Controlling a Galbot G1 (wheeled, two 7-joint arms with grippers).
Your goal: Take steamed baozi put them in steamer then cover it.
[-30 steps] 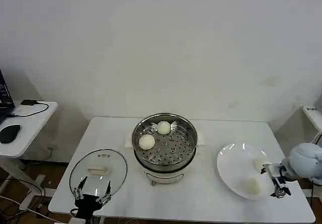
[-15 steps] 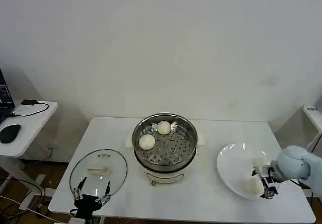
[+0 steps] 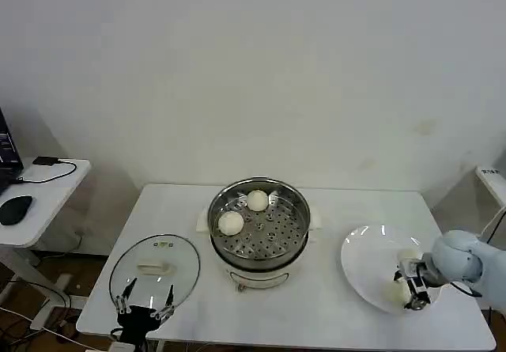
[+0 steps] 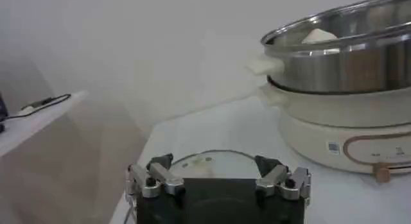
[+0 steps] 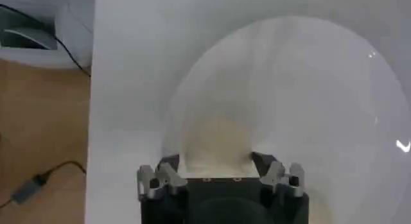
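Right end effector spread wide over a plate bun — grasp not yet made

Its open fingers straddle the near baozi on the glossy white plate at 4 o'clock on the table, lined up to close on soft, smooth dough; a second bun sits just beyond. Two round off-white buns already rest on the perforated tray of the shiny steel steamer at centre. Left end effector, also open, waits at 8 o'clock beside the clear glass cover — likely saved for lidding.

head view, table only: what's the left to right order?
Left gripper → glass lid → steamer holding two buns → white plate → right gripper over a bun on the plate.
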